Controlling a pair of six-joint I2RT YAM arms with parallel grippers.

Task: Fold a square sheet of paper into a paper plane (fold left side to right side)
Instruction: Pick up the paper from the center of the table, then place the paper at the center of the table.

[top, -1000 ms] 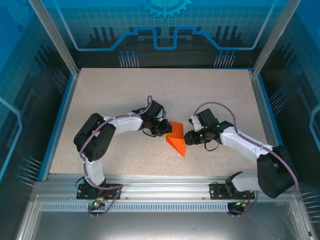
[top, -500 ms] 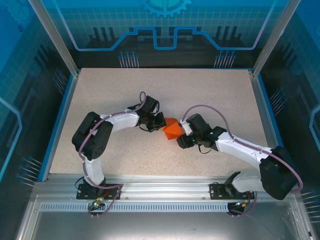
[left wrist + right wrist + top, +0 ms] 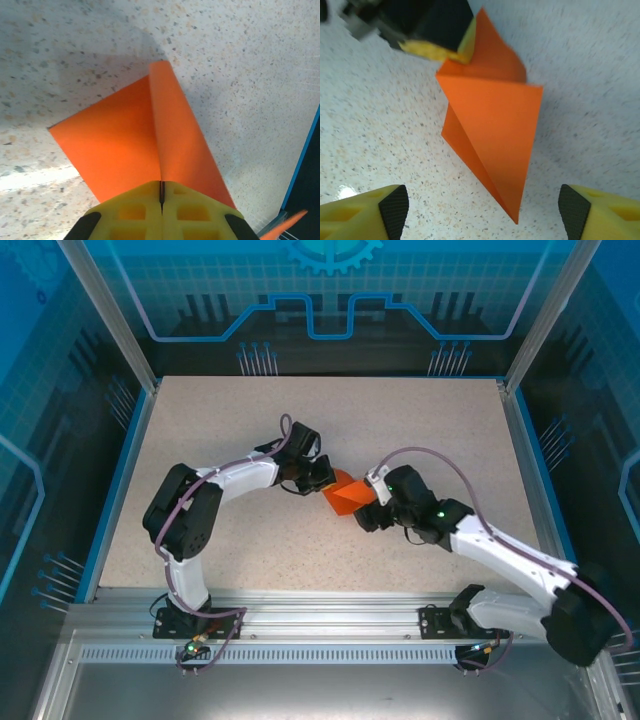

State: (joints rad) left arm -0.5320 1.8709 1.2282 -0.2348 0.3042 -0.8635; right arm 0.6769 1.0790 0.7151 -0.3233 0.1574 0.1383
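Paper (image 3: 345,496) is in the middle of the table (image 3: 430,420), between the two claws. It's partly folded: pointed outline, one flap standing up off the top, not lying flat. L claw (image 3: 161,189) is clamped tight on the paper's edge, right where a crease runs in, jaws closed w/ only the sheet between them. R claw (image 3: 483,205) is spread wide w/ nothing in it, pads either side of the paper's sharp tip, not touching it as far as I can tell.

Handling, imo: the sheet is v. light and thin, floppy away from the creases, a bit stiffer along them. It'd prob. slide on the speckled top if pushed w/o an anchor, so the L pinch matters. It'll take a wrong crease if squeezed in the wrong spot, and a tug against the L grip could tear it. Best hold for the R: a free edge or corner of the raised flap. Pinch lightly, carry it over, then press along the fold line.
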